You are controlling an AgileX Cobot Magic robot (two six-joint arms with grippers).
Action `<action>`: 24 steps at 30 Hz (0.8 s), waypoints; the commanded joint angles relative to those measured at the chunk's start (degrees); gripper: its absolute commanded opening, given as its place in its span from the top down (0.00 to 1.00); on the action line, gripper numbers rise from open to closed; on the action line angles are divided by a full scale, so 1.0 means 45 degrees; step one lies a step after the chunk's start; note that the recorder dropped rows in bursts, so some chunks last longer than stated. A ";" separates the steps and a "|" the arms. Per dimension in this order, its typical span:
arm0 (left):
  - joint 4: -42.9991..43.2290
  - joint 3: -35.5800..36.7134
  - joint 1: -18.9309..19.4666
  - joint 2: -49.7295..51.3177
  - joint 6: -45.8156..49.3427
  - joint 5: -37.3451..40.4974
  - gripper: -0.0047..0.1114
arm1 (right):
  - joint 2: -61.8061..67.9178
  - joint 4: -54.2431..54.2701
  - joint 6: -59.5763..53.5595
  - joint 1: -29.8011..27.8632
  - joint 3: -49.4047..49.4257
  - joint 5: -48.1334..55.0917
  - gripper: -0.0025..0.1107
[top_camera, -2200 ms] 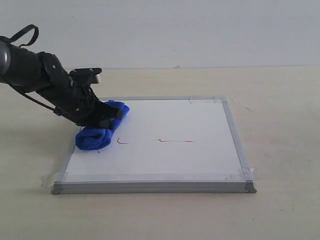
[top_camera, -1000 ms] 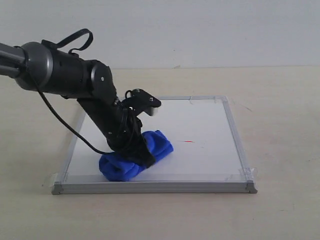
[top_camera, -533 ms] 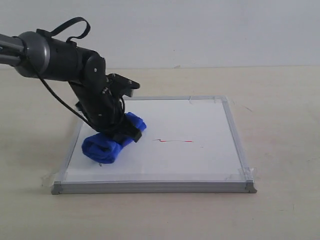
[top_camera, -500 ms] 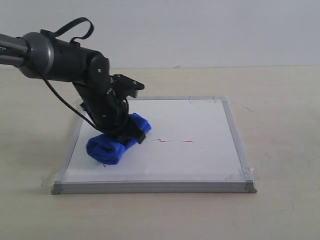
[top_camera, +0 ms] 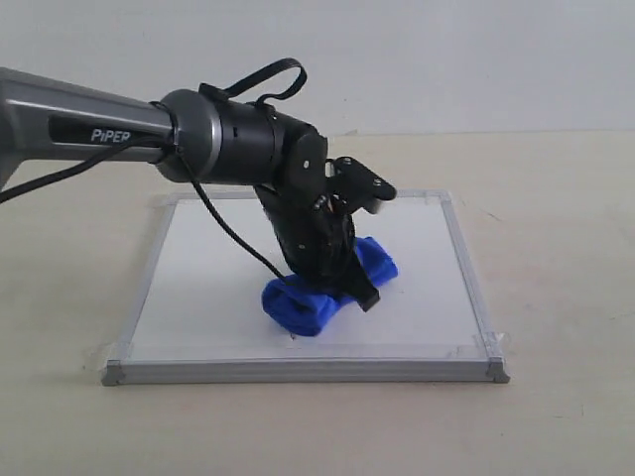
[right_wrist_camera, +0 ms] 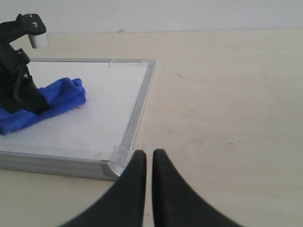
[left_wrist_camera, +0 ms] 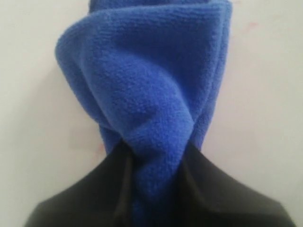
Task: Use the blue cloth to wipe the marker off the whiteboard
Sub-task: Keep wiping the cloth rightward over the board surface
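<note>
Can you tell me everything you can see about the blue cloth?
The blue cloth is bright royal blue and fuzzy, like soft microfibre. It is bunched into a thick, folded roll with rounded ends. It lies on the whiteboard, near the middle of the front edge, slanting from near left to far right in the exterior view. The left claw pinches it around the middle, squeezing the fabric into a narrow waist, and both ends puff out on either side.
</note>
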 commanded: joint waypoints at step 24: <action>0.1555 -0.2382 -0.0648 0.0841 -0.1219 0.1360 0.92 | -0.0016 -0.0046 0.0015 0.0022 -0.0008 -0.0123 0.97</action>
